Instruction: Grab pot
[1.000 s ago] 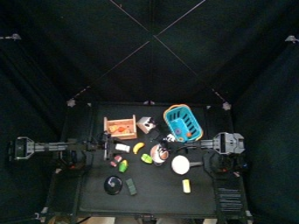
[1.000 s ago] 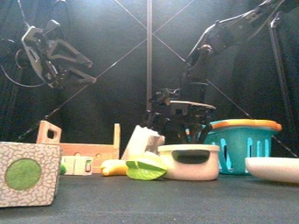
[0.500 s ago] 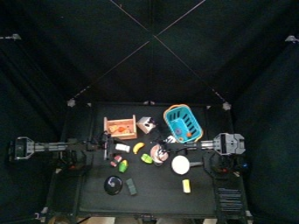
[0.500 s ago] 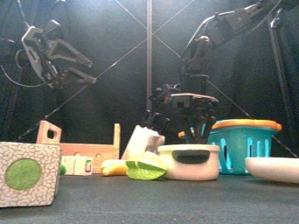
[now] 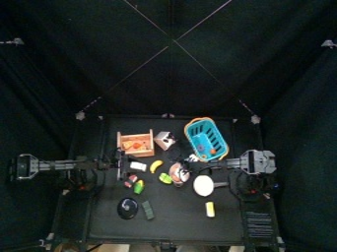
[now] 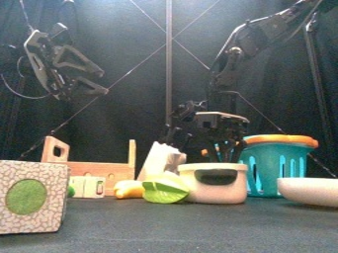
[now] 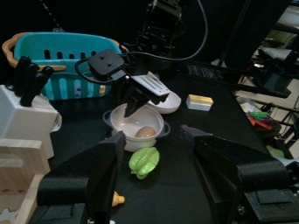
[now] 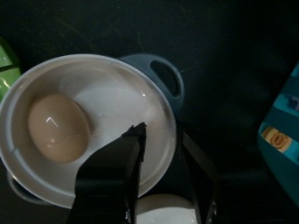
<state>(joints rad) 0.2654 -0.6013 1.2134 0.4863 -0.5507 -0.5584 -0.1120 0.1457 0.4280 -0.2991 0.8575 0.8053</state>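
Two open jaws of the right gripper (image 8: pixel 158 149) straddle the rim of the pot (image 8: pixel 87 131), which holds an egg (image 8: pixel 56 121) and stands right of centre on the worktop (image 5: pixel 171 221), while the left gripper (image 7: pixel 158 144), jaws parted and empty, hangs at the left edge.

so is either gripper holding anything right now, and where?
Nothing held yet. The right gripper hangs open over the pot, one jaw inside its rim beside the egg. The left gripper is open, away.
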